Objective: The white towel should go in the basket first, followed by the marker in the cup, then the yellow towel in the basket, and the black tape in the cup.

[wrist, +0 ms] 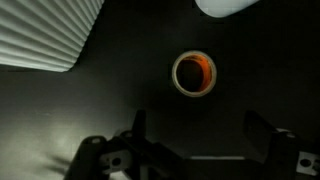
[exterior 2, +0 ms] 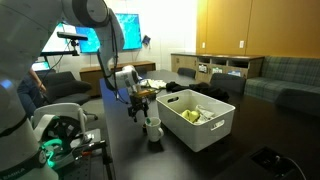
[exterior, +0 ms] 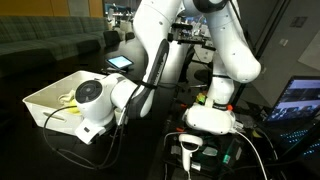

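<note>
Basket (exterior 2: pixel 200 137) holds yellow towel (exterior 2: pixel 193 114), bunched low inside; cup (exterior 2: pixel 153 127) stands just beside its near-left corner on the dark table (exterior 2: pixel 200 165), open room on its other sides; gripper (exterior 2: pixel 140 106) hangs over a small roll beside the cup, jaws wide, nothing in them; only the wrist view looks down into the roll (wrist: pixel 194 73), orange inside.
</note>
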`<state>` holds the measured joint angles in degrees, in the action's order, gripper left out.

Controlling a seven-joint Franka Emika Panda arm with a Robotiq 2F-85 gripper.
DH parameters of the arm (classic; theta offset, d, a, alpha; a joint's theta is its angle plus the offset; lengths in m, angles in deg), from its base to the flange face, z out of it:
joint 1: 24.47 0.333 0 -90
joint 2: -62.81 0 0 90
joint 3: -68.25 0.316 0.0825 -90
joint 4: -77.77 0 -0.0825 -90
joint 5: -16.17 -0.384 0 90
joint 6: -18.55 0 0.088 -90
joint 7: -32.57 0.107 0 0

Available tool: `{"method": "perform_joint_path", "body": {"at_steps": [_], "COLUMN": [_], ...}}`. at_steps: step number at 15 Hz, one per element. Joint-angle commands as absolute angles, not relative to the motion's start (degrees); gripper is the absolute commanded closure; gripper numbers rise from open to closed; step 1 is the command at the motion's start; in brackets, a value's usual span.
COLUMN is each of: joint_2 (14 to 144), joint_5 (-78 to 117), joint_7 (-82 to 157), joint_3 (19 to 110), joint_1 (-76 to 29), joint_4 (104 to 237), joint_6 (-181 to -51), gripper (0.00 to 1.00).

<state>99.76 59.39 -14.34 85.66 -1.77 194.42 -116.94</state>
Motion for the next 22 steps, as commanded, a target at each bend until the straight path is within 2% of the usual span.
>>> {"method": "perform_joint_path", "body": {"at_steps": [1,22], "joint_2": [100.63,102.43], "joint_5": [59.21,62.19], "joint_7": [-16.87,-19.85], "joint_3": [86.23,82.78], "joint_1": [-2.92,-7.23], "joint_4": [193.58,196.47], "joint_6": [-116.12,-126.39], "gripper": [0.0,0.0]}}
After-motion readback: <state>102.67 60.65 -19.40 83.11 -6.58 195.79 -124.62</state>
